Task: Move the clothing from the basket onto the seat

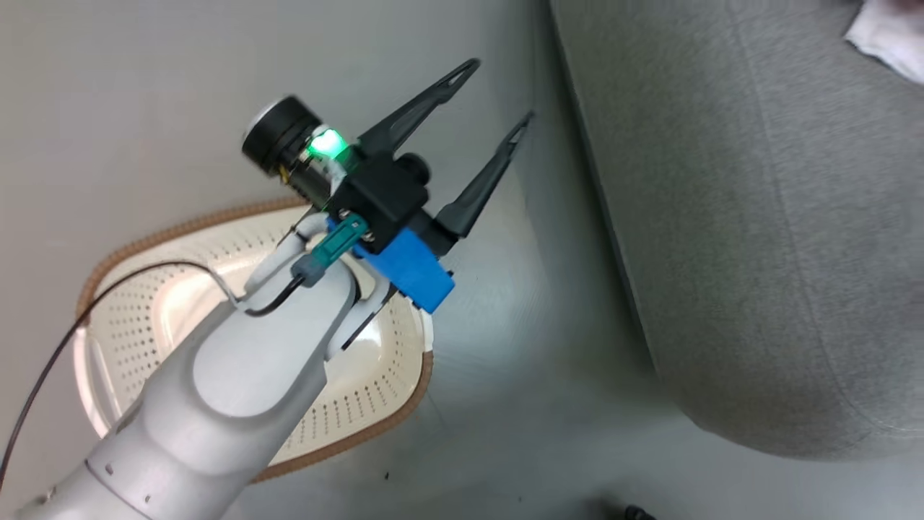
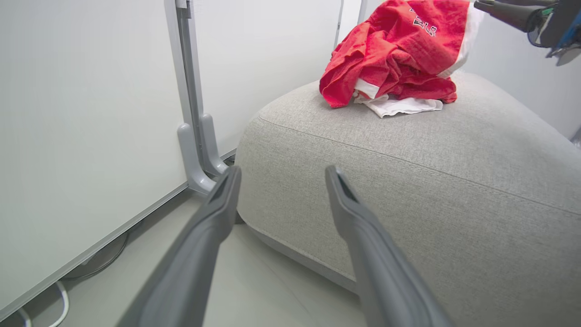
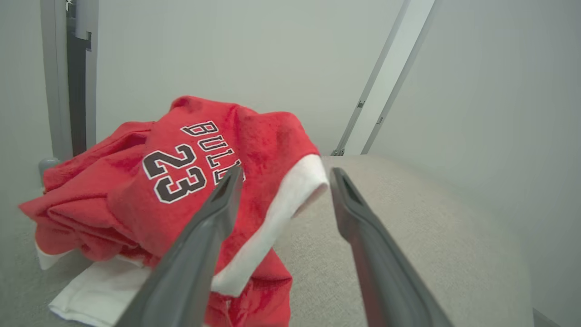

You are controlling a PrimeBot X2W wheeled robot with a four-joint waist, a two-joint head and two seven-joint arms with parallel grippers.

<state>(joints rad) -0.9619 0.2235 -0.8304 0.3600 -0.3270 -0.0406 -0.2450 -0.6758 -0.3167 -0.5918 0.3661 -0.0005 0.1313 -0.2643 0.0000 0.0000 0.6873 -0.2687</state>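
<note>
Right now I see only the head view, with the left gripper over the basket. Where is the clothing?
Observer: The clothing lies heaped on top of the seat.
Operator: Does the right gripper hold it?
Observer: No. The right gripper is open close by the heap, gripping nothing.
Operator: Is anything near the seat?
Observer: A grey post stands on the floor beside its corner.

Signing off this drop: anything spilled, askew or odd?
Nothing stands out. The clothing lies in a crumpled heap on top of the seat, a white piece poking out underneath. The basket sits upright on the floor; its visible part looks empty.
</note>
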